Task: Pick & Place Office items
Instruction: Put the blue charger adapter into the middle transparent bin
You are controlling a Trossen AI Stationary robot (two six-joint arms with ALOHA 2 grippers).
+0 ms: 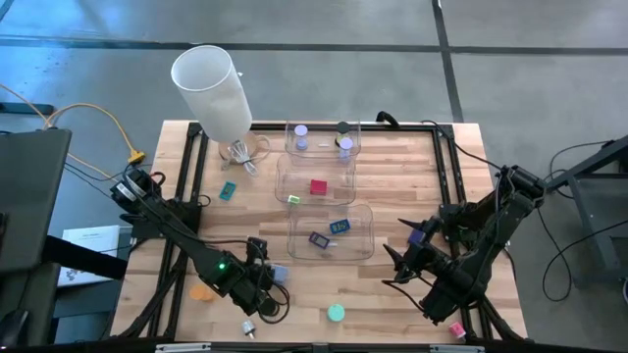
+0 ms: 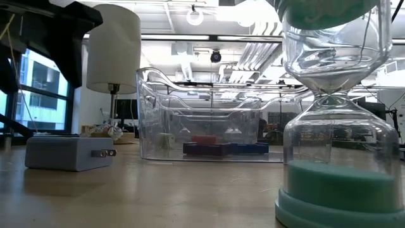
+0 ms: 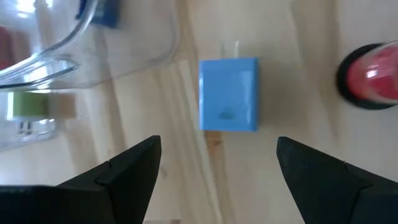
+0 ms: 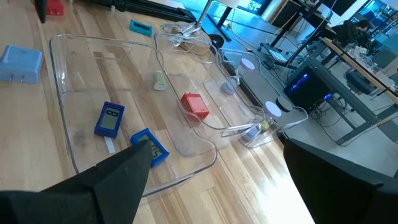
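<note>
My left gripper (image 1: 267, 286) hovers open over the table's near-left part. Its two fingers stand on either side of a small blue plug block (image 3: 229, 94), without touching it; the block lies flat on the wood (image 1: 279, 273) and shows as a grey-blue box in the low view (image 2: 69, 152). My right gripper (image 1: 397, 260) is open over the near-right part, facing the clear bins. The near bin (image 4: 68, 134) holds two blue pieces (image 4: 110, 119). The middle bin holds a red block (image 4: 195, 104) and a pale green piece (image 4: 159, 79). Lavender discs (image 1: 300, 130) sit in the far bin.
A teal hourglass-like piece (image 1: 337, 313) stands near the front edge, large in the low view (image 2: 335, 126). A red one (image 3: 370, 78) lies near the blue block. Loose pieces: an orange disc (image 1: 201, 291), a teal block (image 1: 228, 191), a pink piece (image 1: 456, 329). The tall white cylinder (image 1: 211, 88) stands far-left.
</note>
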